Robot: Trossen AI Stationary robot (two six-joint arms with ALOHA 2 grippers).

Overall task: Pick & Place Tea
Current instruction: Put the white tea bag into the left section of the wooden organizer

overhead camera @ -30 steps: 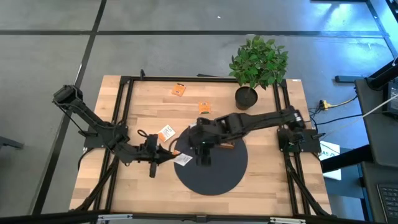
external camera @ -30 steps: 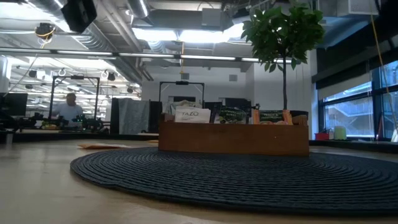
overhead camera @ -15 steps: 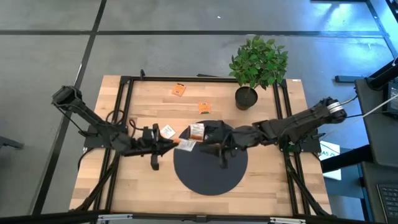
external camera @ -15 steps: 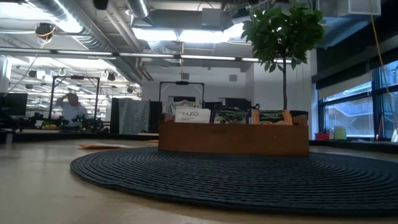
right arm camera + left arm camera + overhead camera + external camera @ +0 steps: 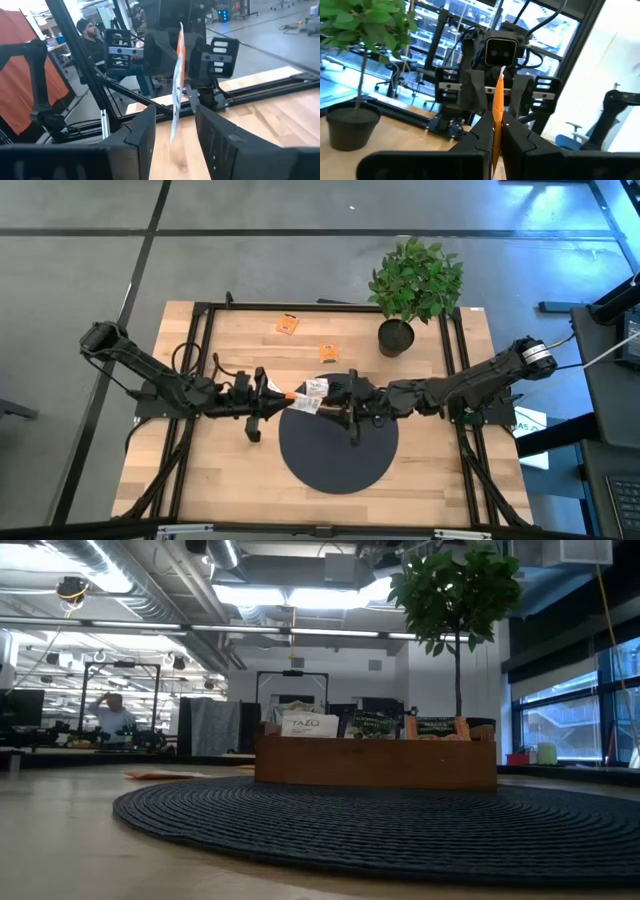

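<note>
My left gripper (image 5: 290, 396) is shut on a white-and-orange tea sachet (image 5: 313, 392), held in the air over the far edge of the dark round mat (image 5: 338, 455). My right gripper (image 5: 332, 394) faces it from the table's right, level and open. Its fingers (image 5: 142, 135) stand on either side of the sachet's free end (image 5: 176, 75) without touching it. Two orange sachets (image 5: 288, 324) (image 5: 328, 352) lie flat on the table's far part. The wooden tray (image 5: 375, 762) stands on the mat with sachets upright in it; in the high view the right arm hides it. My left gripper pinches the sachet between its two fingers by the edge nearest the arm (image 5: 495, 131). The fingers are level and come from the table's left. The sachet stands on edge, lifted clear of the table, and sticks out toward the right gripper.
A potted plant (image 5: 412, 280) stands at the table's far right. Black frame rails (image 5: 200, 360) run along both sides. A person (image 5: 90, 30) sits in the room beyond the table.
My left gripper has carried the sachet up and toward the table's far and right side, turning it on edge. My right gripper has drawn back from pointing down over the mat, tipped up to level, and come to face the sachet from the right.
</note>
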